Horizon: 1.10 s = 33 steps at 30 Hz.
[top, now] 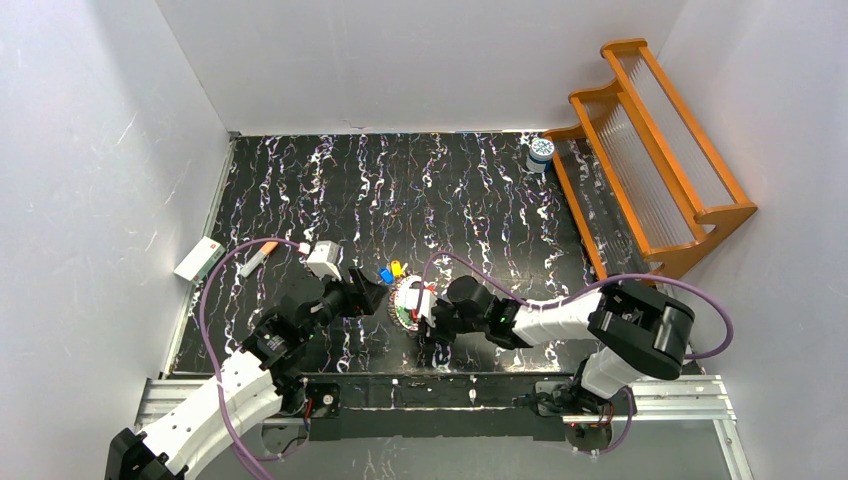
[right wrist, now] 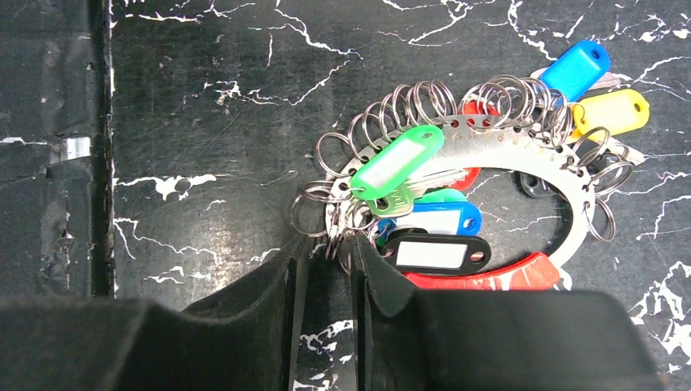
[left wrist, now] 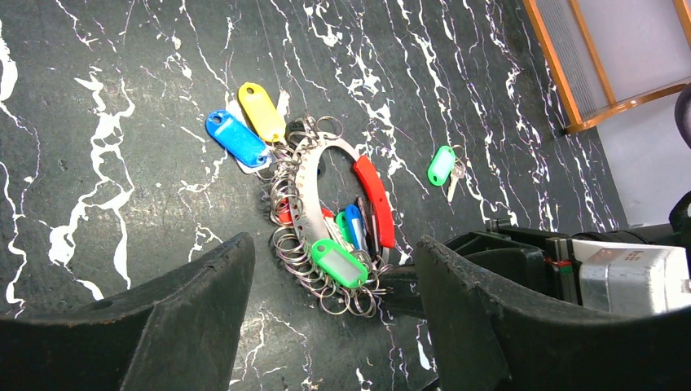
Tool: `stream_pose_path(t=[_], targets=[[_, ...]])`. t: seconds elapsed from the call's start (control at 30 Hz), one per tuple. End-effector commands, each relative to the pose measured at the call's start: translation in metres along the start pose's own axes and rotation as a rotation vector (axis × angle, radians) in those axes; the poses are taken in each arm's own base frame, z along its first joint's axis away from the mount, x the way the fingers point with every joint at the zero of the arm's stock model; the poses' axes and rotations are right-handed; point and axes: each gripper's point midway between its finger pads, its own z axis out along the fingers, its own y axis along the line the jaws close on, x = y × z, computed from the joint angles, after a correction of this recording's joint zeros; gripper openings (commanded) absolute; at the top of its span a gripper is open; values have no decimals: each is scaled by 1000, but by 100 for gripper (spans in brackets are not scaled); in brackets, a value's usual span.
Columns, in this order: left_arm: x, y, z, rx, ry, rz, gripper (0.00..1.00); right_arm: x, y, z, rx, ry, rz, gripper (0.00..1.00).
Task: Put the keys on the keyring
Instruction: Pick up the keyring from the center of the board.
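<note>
Black white-veined tabletop [top: 450, 180] throughout, with an orange wooden slatted rack [top: 650, 150] at its far right edge. Near the middle front, left gripper [top: 375, 296] hovering with jaws wide apart, gripping nothing; facing it, right gripper [right wrist: 326, 244], jaws almost together around a few small split rings, clamped or not impossible to tell. Between the two, lying flat, a silvery oval metal keyring [right wrist: 497, 138] fringed with split rings. Strung on it, small keys [right wrist: 397, 161] with green, blue and yellow plastic tags; just beside it, apart, one loose green-tagged key [left wrist: 441, 164].
</note>
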Motion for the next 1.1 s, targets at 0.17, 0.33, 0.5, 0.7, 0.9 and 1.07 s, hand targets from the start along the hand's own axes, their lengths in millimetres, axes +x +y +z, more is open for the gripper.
stream_pose_path(t=[0.17,0.33,0.5,0.7,0.9,1.07], targets=[[-1,0,-2,0,-11,-2,70,-21,-9,6,22,-38,-38,18],[-1,1,-1,0,-11,0,70,-22,-10,6,19,-34,-40,1],[-2,1,-2,-2,-11,1,70,-23,-9,5,16,-32,-41,1],[-7,-1,-4,2,-29,5,70,-34,-15,-3,51,-57,-45,1],[-7,0,-5,-11,-19,18,70,-53,-22,-17,87,-99,-55,1],[-14,-4,-7,-1,-34,28,70,-68,-29,-31,108,-131,-59,1]])
